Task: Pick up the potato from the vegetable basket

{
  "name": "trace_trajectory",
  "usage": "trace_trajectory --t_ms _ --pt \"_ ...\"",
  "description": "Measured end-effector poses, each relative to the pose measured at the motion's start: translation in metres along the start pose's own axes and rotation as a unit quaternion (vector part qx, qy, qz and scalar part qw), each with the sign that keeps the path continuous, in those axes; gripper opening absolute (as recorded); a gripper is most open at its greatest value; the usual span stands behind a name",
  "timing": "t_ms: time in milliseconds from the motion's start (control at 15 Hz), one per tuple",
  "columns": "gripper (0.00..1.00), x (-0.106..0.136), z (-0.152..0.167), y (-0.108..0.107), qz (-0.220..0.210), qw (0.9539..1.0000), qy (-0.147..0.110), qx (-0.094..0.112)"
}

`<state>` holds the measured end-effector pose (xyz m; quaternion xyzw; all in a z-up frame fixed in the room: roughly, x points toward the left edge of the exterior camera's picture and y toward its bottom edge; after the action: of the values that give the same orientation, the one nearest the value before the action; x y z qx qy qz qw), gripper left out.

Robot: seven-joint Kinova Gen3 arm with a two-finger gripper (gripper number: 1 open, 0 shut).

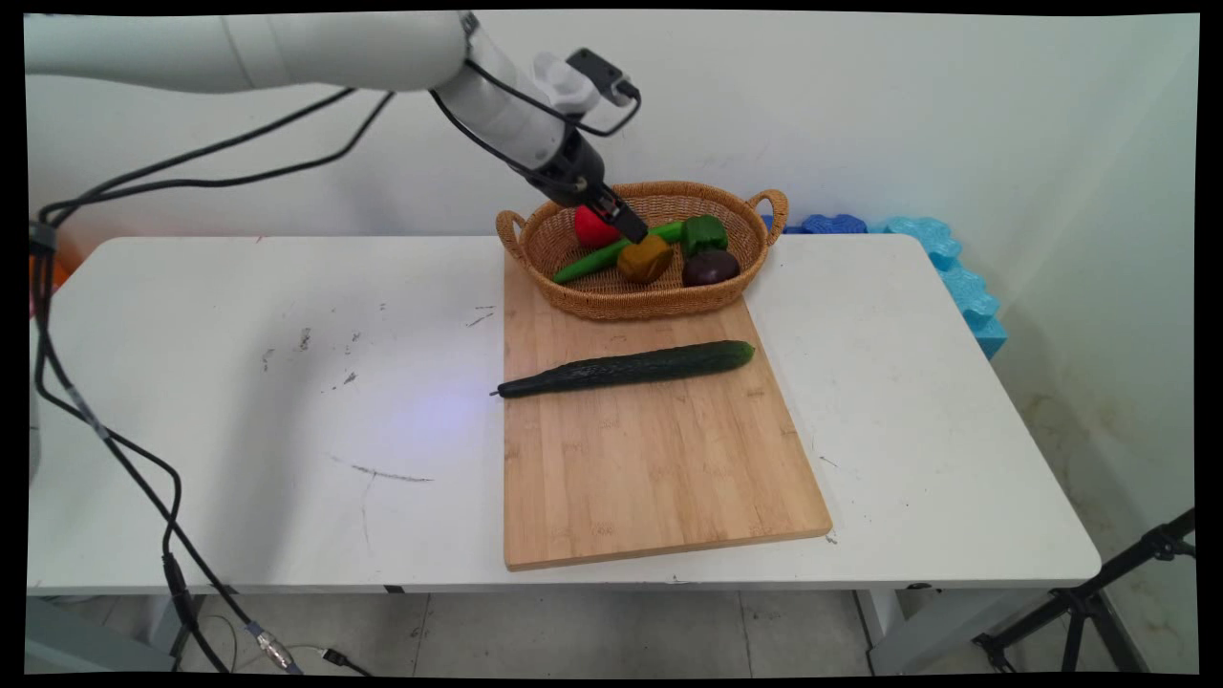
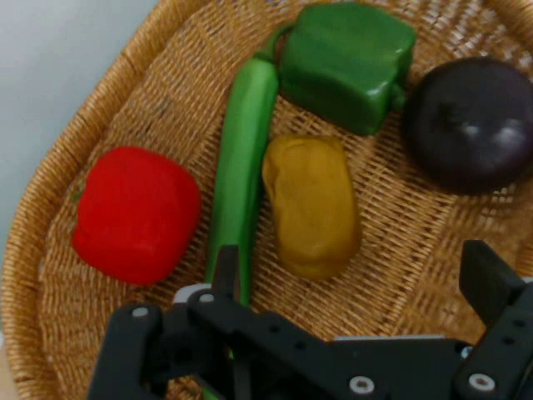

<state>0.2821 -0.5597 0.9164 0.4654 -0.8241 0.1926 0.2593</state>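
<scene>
I am seeing the gripper [image 2: 358,279] hanging above the woven wicker basket [image 1: 611,298], fingers spread and holding nothing, over the lumpy yellow piece [image 2: 312,208]. A long smooth green pod [image 2: 241,167] is lying just beside it, touching a blocky green pepper [image 2: 350,62]; the glossy red pepper [image 2: 133,212] and round dark onion [image 2: 475,125] are sitting apart.

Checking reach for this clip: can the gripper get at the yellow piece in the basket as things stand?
Probably yes. The gripper is open just above the yellow piece, nothing covering it, though the long green vegetable lies against one side.

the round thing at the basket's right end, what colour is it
Dark purple, almost black; the hand view shows it best.
</scene>
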Motion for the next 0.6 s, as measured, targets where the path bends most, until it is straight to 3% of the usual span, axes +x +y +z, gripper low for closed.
trace_trajectory --t_ms 600 --pt "1.0 -0.005 0.07 -0.001 -0.027 0.9992 -0.026 0.013"
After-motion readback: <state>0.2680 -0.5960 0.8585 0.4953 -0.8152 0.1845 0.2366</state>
